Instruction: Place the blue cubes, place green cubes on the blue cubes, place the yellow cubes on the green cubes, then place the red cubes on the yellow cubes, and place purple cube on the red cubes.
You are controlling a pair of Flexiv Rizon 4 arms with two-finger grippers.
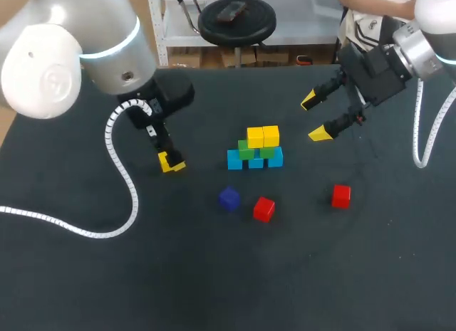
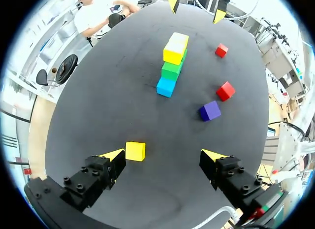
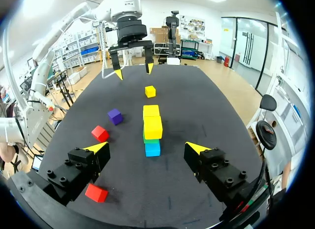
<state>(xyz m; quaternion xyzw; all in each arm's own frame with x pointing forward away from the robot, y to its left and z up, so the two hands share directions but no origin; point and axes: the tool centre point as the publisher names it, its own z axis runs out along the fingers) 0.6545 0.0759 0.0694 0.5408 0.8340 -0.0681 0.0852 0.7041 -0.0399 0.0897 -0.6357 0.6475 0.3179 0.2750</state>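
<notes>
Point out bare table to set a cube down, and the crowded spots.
Widest bare stretch: the table on the robot's side of the purple cube and red cubes. Also bare: between the stack and the far edge. Crowded: the gap between stack, purple cube and red cubes, and around the left tool with the yellow cube beside it.

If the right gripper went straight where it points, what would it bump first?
Probably the stack of cubes, which sits straight ahead of the open right gripper. Which cube it would hit first is hard to judge, since depth is unclear.
</notes>
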